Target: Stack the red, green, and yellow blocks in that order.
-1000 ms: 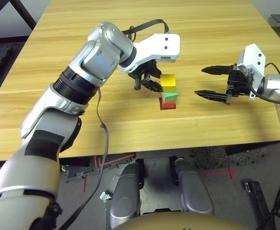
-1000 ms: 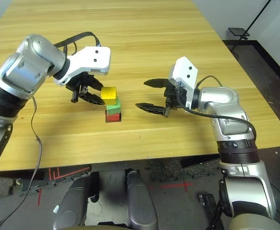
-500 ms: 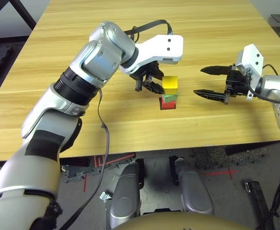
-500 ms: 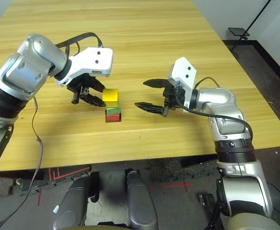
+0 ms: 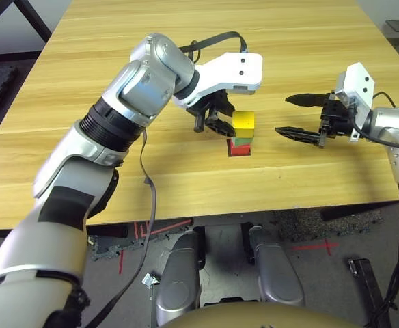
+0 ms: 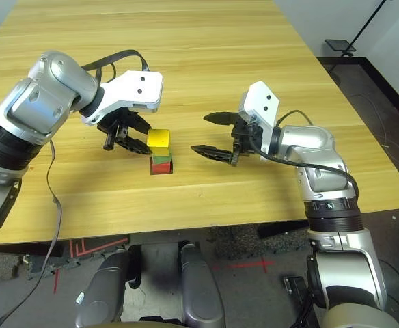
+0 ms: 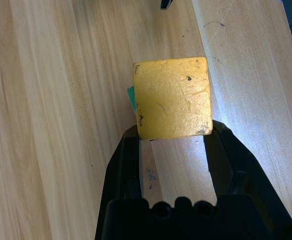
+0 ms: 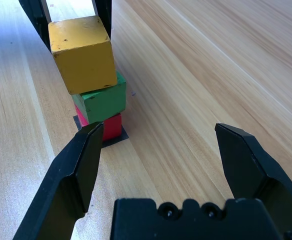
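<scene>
The small matte yellow cube point(image 8: 82, 53) sits atop the green cube point(image 8: 102, 100), which rests on the red cube point(image 8: 107, 127), on the wooden desk point(image 5: 152, 171). The left tool point(image 7: 171, 137) clasps the yellow cube, nearest and directly over the stack. The yellow cube sits slightly twisted, with no long axis. The right tool point(image 5: 300, 116) hangs spread wide, apart to the stack's right.

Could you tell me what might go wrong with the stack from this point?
The yellow block sits twisted and overhanging the green block, so it may slip off. The left end effector has its fingers at the yellow block's edge; pulling away could drag it. The red block base is small, so any nudge could topple all three.
</scene>
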